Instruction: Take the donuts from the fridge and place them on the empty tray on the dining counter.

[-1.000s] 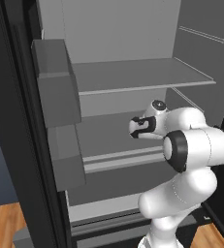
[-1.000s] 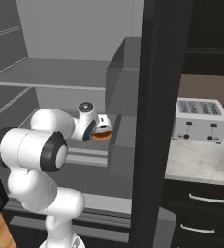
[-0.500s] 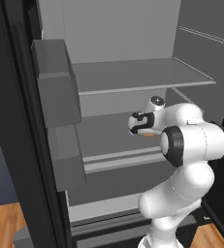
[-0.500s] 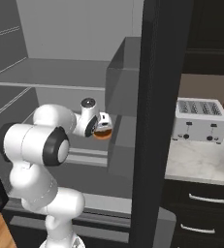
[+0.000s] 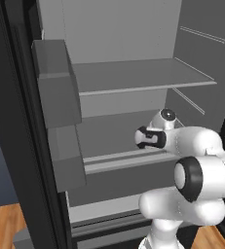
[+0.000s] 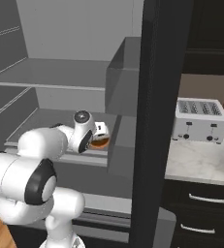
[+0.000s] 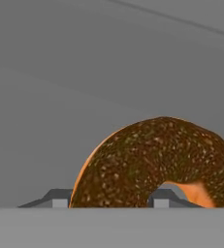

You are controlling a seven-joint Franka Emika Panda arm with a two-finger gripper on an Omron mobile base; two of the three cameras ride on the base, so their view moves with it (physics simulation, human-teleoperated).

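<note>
Grey fridge (image 5: 133, 34) interior, door open. Left base view: the arm's wrist hides the pincer's tips over the middle shelf (image 5: 123, 163) — nothing of the donut shows.

Right base view: pincer (image 6: 103, 139) at the shelf's front edge, orange-brown donut (image 6: 101, 143) half-covered beneath it; toaster (image 6: 200, 121) on the worktop (image 6: 200, 162) at 3 o'clock.

Hand view: the donut (image 7: 157, 162), cut off below, straddles one fingertip (image 7: 161, 198) — pincer clamped on it.

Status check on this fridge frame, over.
End effector closed on orange-brown donut. Donut lifted off lower fridge shelf. No obstruction seen, over.
</note>
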